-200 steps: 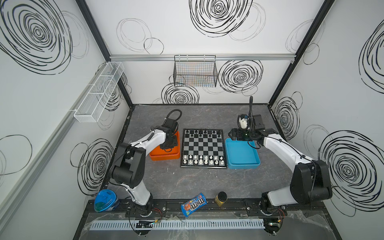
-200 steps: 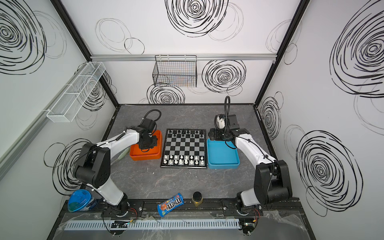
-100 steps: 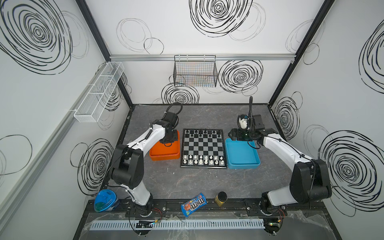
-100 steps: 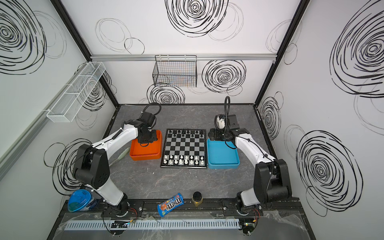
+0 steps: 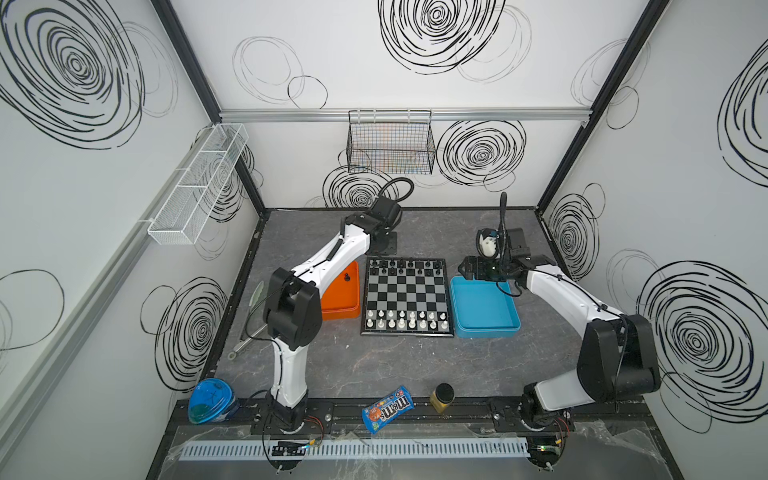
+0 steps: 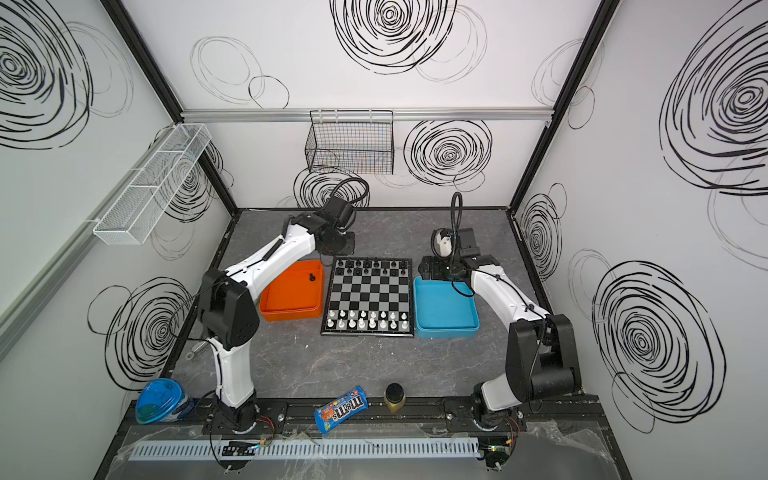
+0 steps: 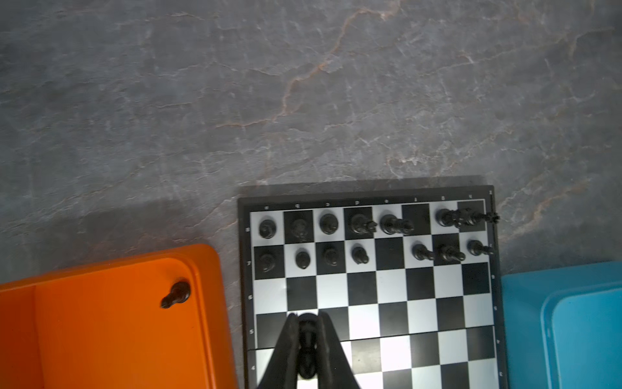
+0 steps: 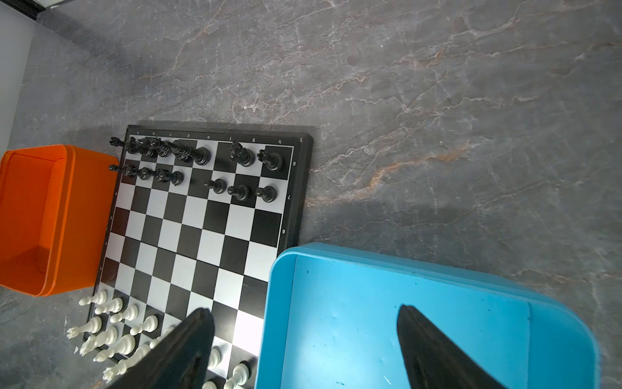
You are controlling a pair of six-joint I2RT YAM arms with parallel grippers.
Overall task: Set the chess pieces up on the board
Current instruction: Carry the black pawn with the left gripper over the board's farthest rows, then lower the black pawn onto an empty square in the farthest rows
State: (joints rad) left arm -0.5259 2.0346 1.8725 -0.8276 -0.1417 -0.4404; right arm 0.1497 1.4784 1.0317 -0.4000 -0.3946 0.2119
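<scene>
Bimanual cell, chess set-up in progress; the chessboard (image 5: 405, 293) lies flat on the grey marbled table (image 5: 374, 365), between the orange tray (image 5: 338, 305) on its left and the blue tray (image 5: 484, 309) on its right in both top views. The white pieces (image 5: 405, 322) fill the two near ranks; the black pieces (image 5: 405, 266) stand on the two far ranks, where the left wrist view shows one bare square in each rank. The left gripper (image 7: 307, 318) is raised over the orange-tray side of the board; its fingers (image 7: 290, 336) are pinched together on a black chess piece (image 7: 307, 338), which hangs between them clear of the ranks. A lone black piece (image 7: 176, 293) rests in the orange tray, near the corner closest to the black ranks; upright or lying cannot be told. The right gripper (image 8: 303, 320) hovers at the far corner of the blue tray nearest the board; its jaws stand wide apart with nothing between them. An M&M's bag (image 5: 388, 409) lies at the near table edge.
</scene>
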